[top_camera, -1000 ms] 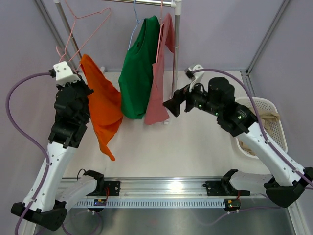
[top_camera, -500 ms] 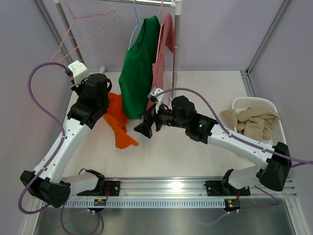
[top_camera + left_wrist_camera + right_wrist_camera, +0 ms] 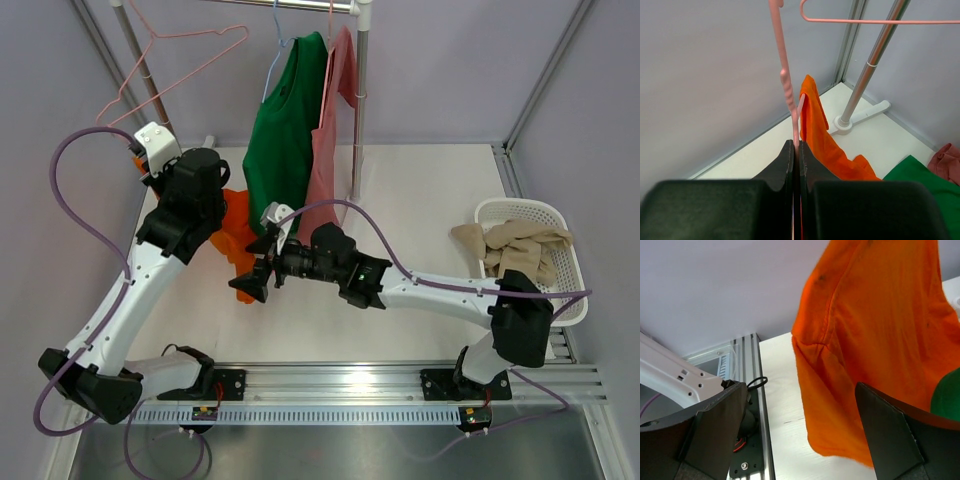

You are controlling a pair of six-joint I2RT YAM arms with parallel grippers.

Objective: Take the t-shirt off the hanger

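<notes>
Top view: we noted a white basket (image 3: 572,296) at the right of the table (image 3: 420,200), holding beige cloth (image 3: 512,246). The orange t-shirt (image 3: 238,235) hung beside the left arm, long axis vertical, hem down. Left wrist: left fingers (image 3: 782,165) were together on the pink hanger (image 3: 785,80). Right wrist: right fingers (image 3: 715,425) stood wide apart facing the shirt.

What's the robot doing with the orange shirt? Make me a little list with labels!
Left end effector: shut on the pink hanger
Right end effector: open, facing the orange t-shirt
Shirt: droops beside the hanger
Also hanging: green t-shirt
Basket: beige cloths inside
</notes>
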